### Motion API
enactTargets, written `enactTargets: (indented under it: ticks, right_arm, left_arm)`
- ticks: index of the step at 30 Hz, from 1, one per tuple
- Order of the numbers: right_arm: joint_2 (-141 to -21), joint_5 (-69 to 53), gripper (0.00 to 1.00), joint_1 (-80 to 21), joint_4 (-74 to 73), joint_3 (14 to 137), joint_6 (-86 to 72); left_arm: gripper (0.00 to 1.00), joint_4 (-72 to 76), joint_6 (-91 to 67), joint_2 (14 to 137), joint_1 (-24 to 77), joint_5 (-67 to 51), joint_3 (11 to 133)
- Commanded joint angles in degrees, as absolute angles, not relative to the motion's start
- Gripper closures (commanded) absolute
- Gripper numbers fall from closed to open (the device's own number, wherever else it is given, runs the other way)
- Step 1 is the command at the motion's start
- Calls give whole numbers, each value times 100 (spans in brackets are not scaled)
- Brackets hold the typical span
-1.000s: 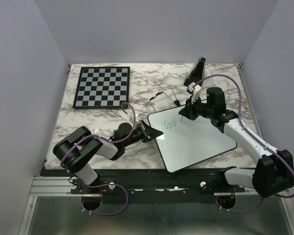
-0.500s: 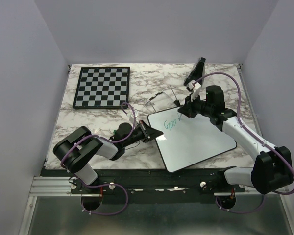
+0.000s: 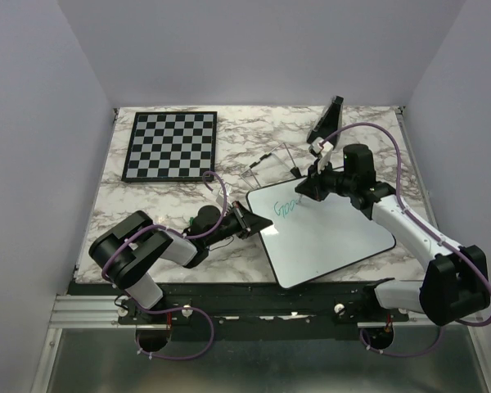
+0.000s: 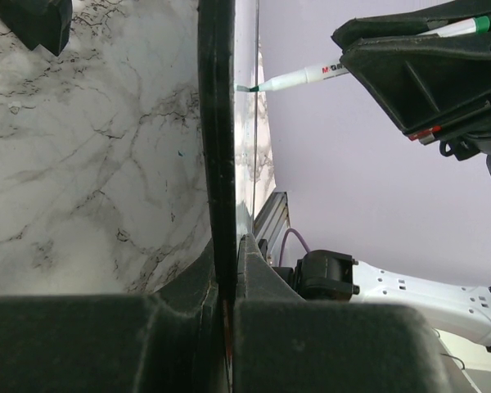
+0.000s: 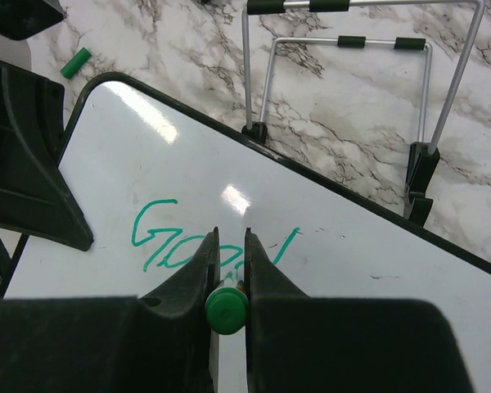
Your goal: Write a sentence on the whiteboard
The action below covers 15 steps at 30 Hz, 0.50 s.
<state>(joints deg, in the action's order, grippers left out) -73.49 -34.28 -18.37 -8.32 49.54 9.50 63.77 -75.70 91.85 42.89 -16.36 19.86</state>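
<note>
Top view: the whiteboard (image 3: 331, 237) sits on the bench (image 3: 180, 205), with only "Good" of the sentence (image 3: 286, 209) written so far.

Left wrist: the left claw (image 4: 227, 278) pinches the whiteboard's edge, and the marker (image 4: 299, 79) tip touches the surface.

Right wrist: the right claw (image 5: 228, 246) is clamped on the marker. Most words are left to write.

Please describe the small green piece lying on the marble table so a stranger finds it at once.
Start at the whiteboard and go to its rounded corner nearest the green writing. Just beyond that corner, on the marble table, lies the green piece: a short cylinder, apart from the board.
</note>
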Motion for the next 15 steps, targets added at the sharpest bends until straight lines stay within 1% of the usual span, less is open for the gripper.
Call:
enactTargets:
  ticks: [1,15]
  right_arm:
    - [-7216,-3507,99,-1837,-1344,4878,1274]
    - [-7154,-2989,99,-1802,-1222,4948,1178]
  left_arm:
    - [100,6609,-7128,9176,4368,-1881,2022]
    - [100,6557,-7102,9132,4377,-1890,2030]
